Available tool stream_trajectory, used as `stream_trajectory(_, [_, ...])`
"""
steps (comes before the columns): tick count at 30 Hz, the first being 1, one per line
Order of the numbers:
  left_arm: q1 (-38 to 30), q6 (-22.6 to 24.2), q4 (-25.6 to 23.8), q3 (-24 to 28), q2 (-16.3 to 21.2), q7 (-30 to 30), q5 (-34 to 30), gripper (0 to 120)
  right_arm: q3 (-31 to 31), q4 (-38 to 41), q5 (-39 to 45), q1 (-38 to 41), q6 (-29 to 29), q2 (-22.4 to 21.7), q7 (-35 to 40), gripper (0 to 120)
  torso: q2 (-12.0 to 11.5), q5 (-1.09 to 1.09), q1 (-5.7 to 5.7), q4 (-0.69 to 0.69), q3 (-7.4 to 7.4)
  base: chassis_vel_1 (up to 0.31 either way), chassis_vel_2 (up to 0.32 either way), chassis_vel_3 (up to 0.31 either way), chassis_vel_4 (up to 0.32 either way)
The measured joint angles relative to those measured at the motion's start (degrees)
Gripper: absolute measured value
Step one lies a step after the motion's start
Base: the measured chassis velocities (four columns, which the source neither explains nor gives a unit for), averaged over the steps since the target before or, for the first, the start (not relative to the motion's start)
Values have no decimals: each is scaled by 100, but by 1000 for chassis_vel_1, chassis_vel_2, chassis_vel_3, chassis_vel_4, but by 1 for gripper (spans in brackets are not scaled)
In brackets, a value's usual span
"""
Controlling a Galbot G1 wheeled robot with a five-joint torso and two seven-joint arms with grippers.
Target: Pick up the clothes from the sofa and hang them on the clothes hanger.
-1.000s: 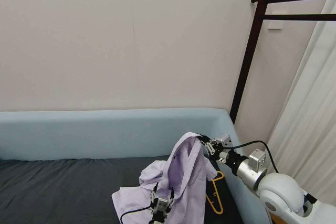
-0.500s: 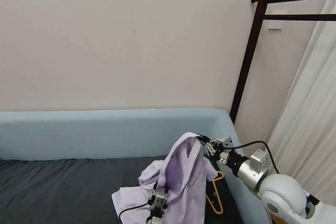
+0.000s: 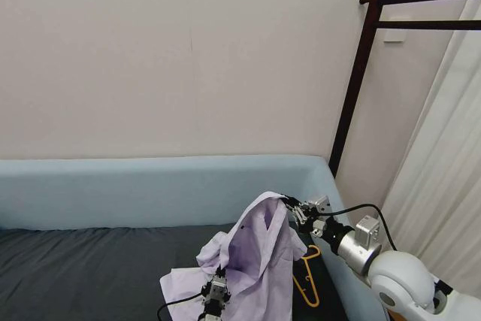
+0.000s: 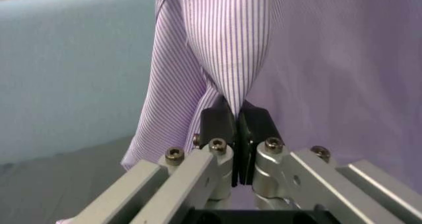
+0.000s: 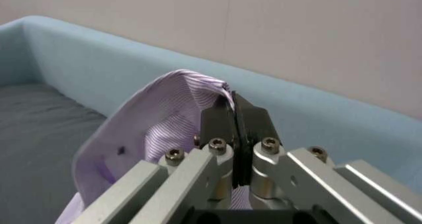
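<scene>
The shirt (image 3: 263, 249) was pinched in fully closed jaws by the right gripper (image 5: 232, 108) above and the left gripper (image 4: 236, 116) below; an even, joint lift was judged safest.

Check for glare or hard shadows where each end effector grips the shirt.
Head view: even light, no glare on the shirt. Left wrist view: soft shading in folds by the left end effector. Right wrist view: right end effector evenly lit, no glare.
</scene>
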Motion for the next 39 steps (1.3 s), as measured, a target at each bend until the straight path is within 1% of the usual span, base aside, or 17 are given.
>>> stream_trajectory(2, [55,75,-247,-77,110,73,-165,0,-29,-86,12,51,-21,48,54,0,0,-1,0,0,0,0,0,0,0])
stream_trajectory(6, [-39,554,-1250,-405,812,269,-933,0,-158,-364,31,418,-66,127,175,0,0,-3,0,0,0,0,0,0,0])
stream_trajectory(7, [-39,554,-1250,-405,812,269,-933,0,-158,-364,31,418,-66,127,175,0,0,-3,0,0,0,0,0,0,0])
stream_trajectory(9, [-306,905,-1948,-558,1527,368,-1631,0,-206,-546,105,745,-107,134,261,0,0,1,0,1,0,0,0,0,0])
stream_trajectory(10, [-306,905,-1948,-558,1527,368,-1631,0,-206,-546,105,745,-107,134,261,0,0,1,0,1,0,0,0,0,0])
stream_trajectory(13, [-943,1545,-2778,-678,2580,431,-2851,0,-372,-712,272,1262,-147,69,323,0,0,-1,0,1,0,0,0,0,0])
stream_trajectory(14, [-1210,1763,-2949,-676,2868,454,-3226,0,-441,-754,328,1428,-162,59,339,0,0,-1,0,0,0,0,0,0,0])
stream_trajectory(15, [-1210,1763,-2949,-676,2868,454,-3226,0,-441,-754,328,1428,-162,59,339,0,0,-1,0,0,0,0,0,0,0])
stream_trajectory(18, [-2397,2381,-3284,-534,3731,506,-4184,0,-735,-866,473,2164,-204,71,404,0,-1,0,0,0,1,0,0,0,0])
stream_trajectory(19, [-2397,2381,-3284,-534,3731,506,-4184,0,-735,-866,473,2164,-204,71,404,0,-1,0,0,0,1,0,0,0,0])
stream_trajectory(23, [-4068,2686,-3285,-176,4165,581,-4861,0,-1101,-992,767,3499,-325,178,517,0,0,-2,0,2,0,0,0,0,0])
stream_trajectory(24, [-4068,2686,-3285,-176,4165,581,-4861,0,-1101,-992,767,3499,-325,178,517,0,0,-2,0,2,0,0,0,0,0])
stream_trajectory(28, [-5324,2518,-2724,258,3962,286,-4668,0,-1447,-1383,1021,4423,-353,326,657,0,-1,-2,1,0,0,0,0,0,0])
stream_trajectory(34, [-5976,2656,-2521,830,3969,661,-4676,0,-1796,-1523,1224,4902,-340,399,834,0,0,-1,1,-3,0,0,0,0,0])
stream_trajectory(35, [-6100,2678,-2514,1088,4032,796,-4656,0,-1947,-1552,1223,4991,-334,395,823,0,0,0,1,-3,0,0,0,0,0])
stream_trajectory(37, [-6512,2740,-2403,2080,4162,1156,-4278,0,-2525,-1783,1046,5231,-324,383,597,0,-1,-2,1,3,1,0,0,0,0])
stream_trajectory(39, [-6683,2739,-2187,2312,4006,1059,-4106,0,-2620,-1926,978,5259,-319,496,680,0,0,0,0,4,0,0,0,0,0])
